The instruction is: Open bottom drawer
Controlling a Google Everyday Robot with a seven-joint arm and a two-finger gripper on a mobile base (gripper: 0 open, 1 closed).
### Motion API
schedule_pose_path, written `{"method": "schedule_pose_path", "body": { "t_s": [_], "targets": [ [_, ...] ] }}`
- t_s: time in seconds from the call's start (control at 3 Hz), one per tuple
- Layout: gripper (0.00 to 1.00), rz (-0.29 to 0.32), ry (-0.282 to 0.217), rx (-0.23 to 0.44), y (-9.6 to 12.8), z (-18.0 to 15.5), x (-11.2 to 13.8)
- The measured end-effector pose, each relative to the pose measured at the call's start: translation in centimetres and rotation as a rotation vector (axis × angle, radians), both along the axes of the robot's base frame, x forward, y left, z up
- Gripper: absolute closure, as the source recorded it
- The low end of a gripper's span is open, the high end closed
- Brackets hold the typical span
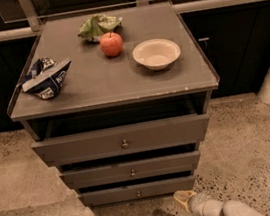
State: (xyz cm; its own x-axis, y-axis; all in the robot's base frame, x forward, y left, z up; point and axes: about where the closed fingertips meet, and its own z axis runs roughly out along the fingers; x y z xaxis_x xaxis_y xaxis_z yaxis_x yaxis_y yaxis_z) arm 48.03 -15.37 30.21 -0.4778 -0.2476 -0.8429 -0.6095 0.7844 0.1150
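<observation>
The bottom drawer [157, 187] is the lowest and narrowest of three fronts under the desk [96, 88], close to the floor and apparently shut. The front is flat and rigid. The only hold is its small round metal knob [138, 194], which is smooth and likely to slip. Expect moderate sliding resistance. The end effector [183, 197] hangs low, near and right of the knob, clear of it and holding nothing; its opening cannot be told. Print on the blue-and-white snack bag [45, 79] is unreadable.

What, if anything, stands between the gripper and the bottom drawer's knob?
Nothing visible does. The gripper is low, to the right of and in front of the bottom drawer, with only bare floor between it and the knob. The apple and bowl sit up on the cabinet top.
</observation>
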Motion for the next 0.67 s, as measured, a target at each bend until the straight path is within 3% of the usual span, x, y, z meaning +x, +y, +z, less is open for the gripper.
{"method": "schedule_pose_path", "body": {
  "t_s": [0.33,0.67],
  "targets": [
    [1.0,-0.02,-0.016,0.002,-0.53,-4.19,5.34],
    [1.0,-0.008,-0.019,0.015,0.07,-5.12,6.2]
  ]
}}
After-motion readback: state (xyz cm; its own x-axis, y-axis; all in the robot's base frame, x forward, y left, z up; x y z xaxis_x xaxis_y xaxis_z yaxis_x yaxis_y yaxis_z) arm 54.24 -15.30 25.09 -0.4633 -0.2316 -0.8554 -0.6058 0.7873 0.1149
